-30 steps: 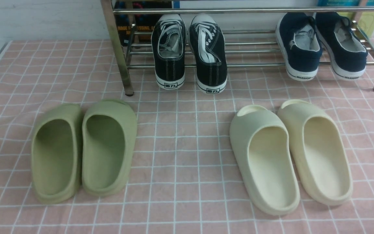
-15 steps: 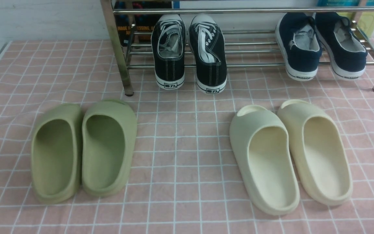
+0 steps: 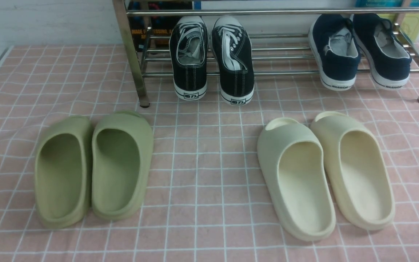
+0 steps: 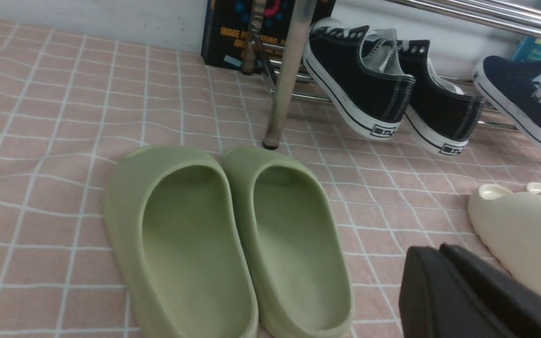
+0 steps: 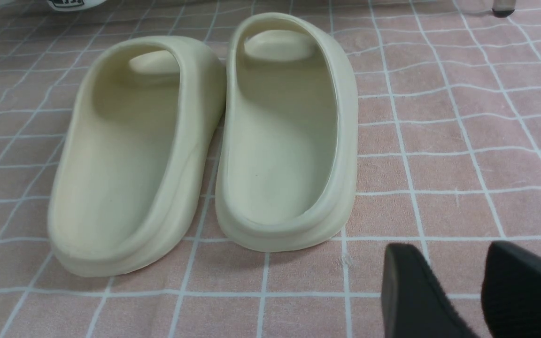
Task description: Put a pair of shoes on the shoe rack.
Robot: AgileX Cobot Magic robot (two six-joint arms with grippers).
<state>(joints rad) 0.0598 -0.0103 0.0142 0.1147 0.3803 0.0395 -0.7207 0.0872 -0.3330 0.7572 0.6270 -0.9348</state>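
Pink checked cloth [image 3: 209, 163] carries the shoe rack [image 3: 129, 54] holding both black sneakers [image 3: 213, 58]; left gripper [image 4: 463, 291] pressed together, right gripper [image 5: 458, 286] spread, both empty.

White wall [image 3: 49, 22] behind; pink grid-checked cloth [image 3: 202, 163] covers surface.

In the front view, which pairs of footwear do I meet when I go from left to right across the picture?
Green slides → black sneakers → cream slides → navy shoes. The two slide pairs lie on the pink cloth; the sneakers and navy shoes lean on the metal rack.
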